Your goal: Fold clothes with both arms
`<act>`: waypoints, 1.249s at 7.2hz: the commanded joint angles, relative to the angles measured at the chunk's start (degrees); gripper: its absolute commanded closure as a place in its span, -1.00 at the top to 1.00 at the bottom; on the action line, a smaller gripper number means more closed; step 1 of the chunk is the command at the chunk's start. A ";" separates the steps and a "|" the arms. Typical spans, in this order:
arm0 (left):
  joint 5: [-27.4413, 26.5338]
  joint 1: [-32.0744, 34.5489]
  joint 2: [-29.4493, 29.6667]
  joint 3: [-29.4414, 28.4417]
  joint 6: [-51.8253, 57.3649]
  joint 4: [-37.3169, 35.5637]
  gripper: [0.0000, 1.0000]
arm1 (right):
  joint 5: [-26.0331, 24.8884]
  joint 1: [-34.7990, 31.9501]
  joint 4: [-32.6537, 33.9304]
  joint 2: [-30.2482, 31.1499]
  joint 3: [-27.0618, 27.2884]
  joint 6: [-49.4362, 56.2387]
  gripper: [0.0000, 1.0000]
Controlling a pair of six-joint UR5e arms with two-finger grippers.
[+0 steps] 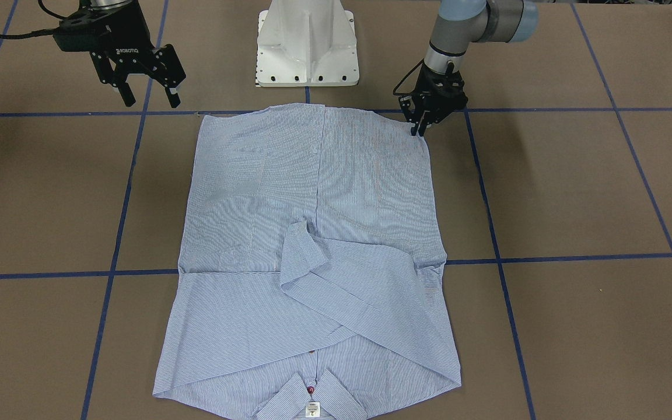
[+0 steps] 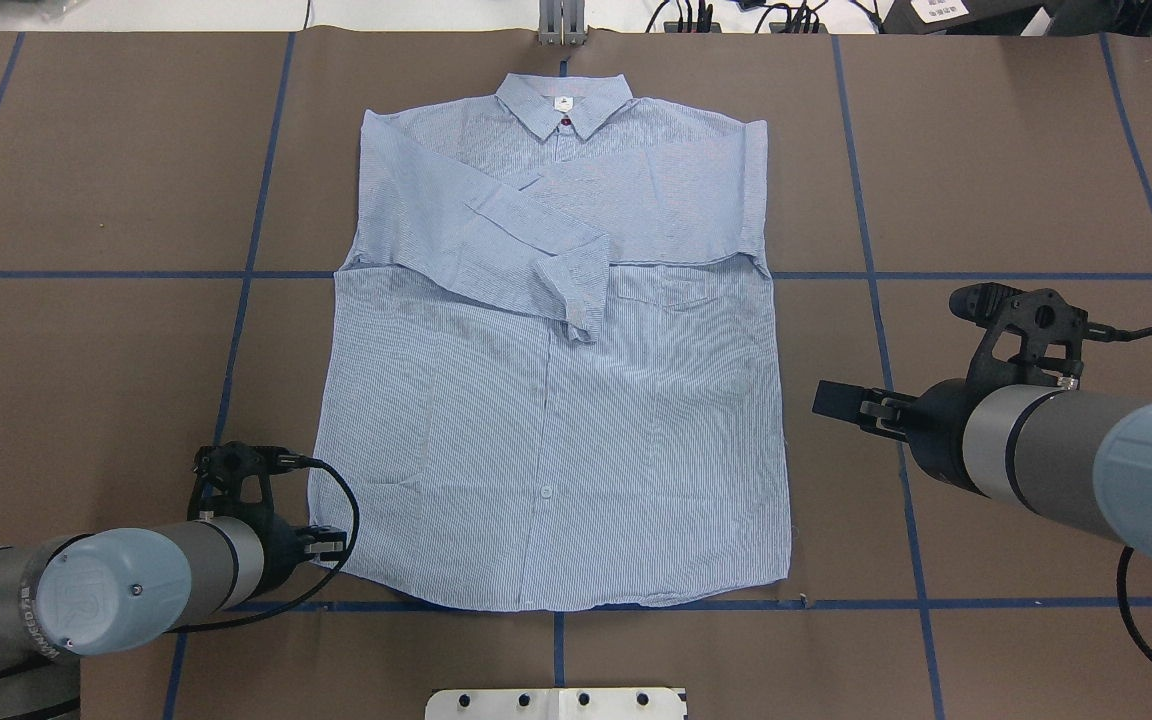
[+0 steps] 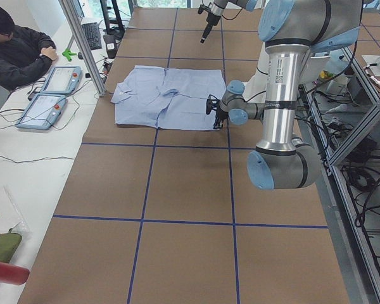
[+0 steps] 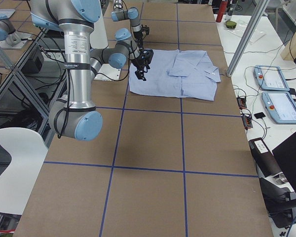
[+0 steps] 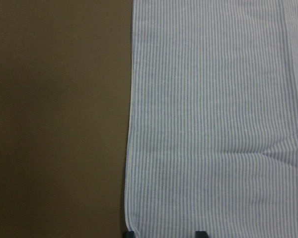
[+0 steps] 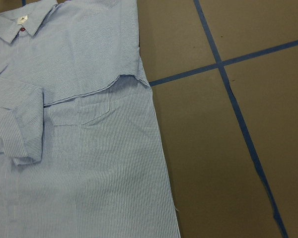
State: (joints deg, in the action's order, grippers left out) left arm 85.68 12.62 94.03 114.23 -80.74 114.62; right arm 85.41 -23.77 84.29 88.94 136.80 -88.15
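Shirt (image 1: 312, 192) lies flat on the table (image 1: 575, 192), centre frame in the front view. It is front side up, with the collar (image 1: 312, 388) at the bottom edge and the hem at the top, near the pedestal (image 1: 308, 44). Both sleeves are folded in across the chest and crossed. The top one ends with its cuff (image 1: 301, 236) near the middle of the placket. The red button (image 1: 311, 389) and white label (image 1: 312, 409) show at the neck. In the overhead view the pocket (image 2: 681, 290) sits just right of the cuff.

My left gripper (image 1: 419, 129) is upper right of centre in the front view, pointing down, low at the shirt's hem corner. In the left wrist view the fingertips (image 5: 130, 233) sit apart at the bottom edge. One is at the cloth's side edge, the other over the stripes. Nothing is clamped. Whether they touch the cloth, I can't tell.

My right gripper (image 1: 152, 100) is upper left in the front view, raised above the table, just outside the other hem corner. Its fingers are spread and hold nothing. The right wrist view shows the shirt's side edge and blue tape lines (image 6: 238, 114) on bare table.

A person (image 3: 16, 44) sits at the upper left of the left side view.
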 commanded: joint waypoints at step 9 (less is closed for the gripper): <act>3.53 0.92 -1.57 12.60 1.64 -8.01 -1.00 | -9.06 9.05 -0.17 0.35 -2.22 -10.31 1.00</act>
State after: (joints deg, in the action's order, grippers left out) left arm 89.14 13.51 92.18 126.63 -79.26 106.73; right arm 81.69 -19.43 84.24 89.22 135.68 -92.96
